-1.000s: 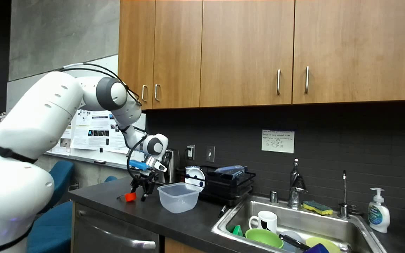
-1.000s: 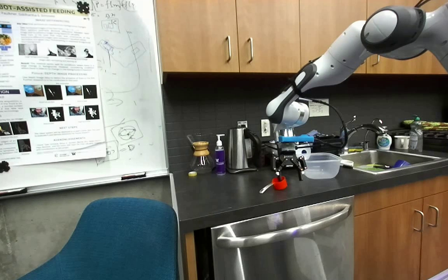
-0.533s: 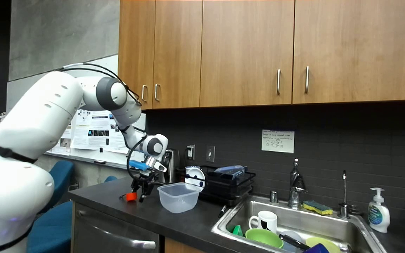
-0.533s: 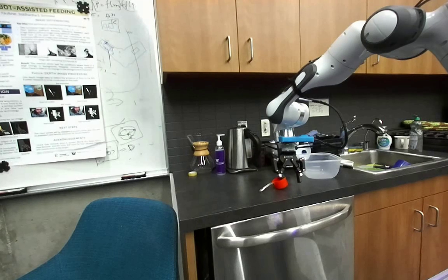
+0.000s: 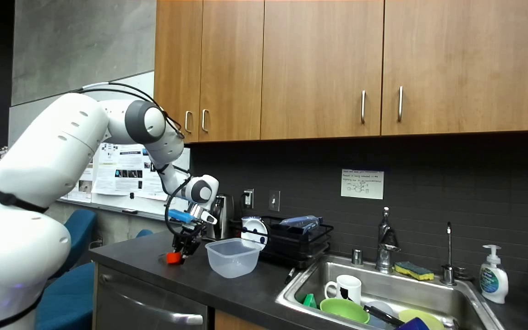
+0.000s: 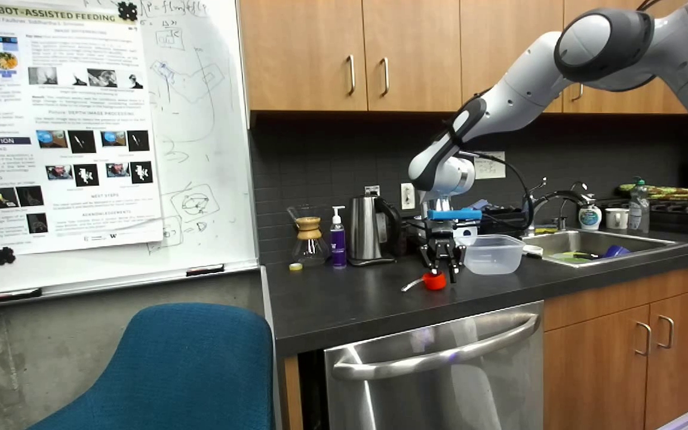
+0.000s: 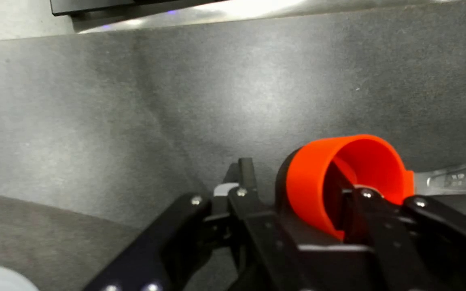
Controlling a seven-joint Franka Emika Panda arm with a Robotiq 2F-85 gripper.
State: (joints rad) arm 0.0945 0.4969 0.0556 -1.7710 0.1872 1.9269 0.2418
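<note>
A red measuring cup (image 7: 306, 178) with a short metal handle (image 7: 447, 180) lies on the dark counter, its mouth facing up and tilted in the wrist view. My gripper (image 7: 291, 173) straddles the cup's wall: one finger reaches inside the cup, and the other stands outside it to the left. Between that outer finger (image 7: 247, 173) and the wall a gap shows, so the jaws are partly closed but not clamped. In an exterior view the gripper (image 6: 444, 276) points down over the cup (image 6: 435, 281). The tip inside the cup is partly hidden.
A clear plastic container (image 5: 233, 261) stands close beside the gripper, with a black dish rack (image 5: 296, 243) behind it. A steel kettle (image 6: 368, 230) is at the back. The sink (image 5: 300, 279) holds dishes. The counter's front edge runs above the dishwasher (image 6: 439, 370).
The gripper's fingers have drawn closer together. The red cup has shifted slightly to the right in both exterior views, handle along with it. The arm has stayed nearly still.
</note>
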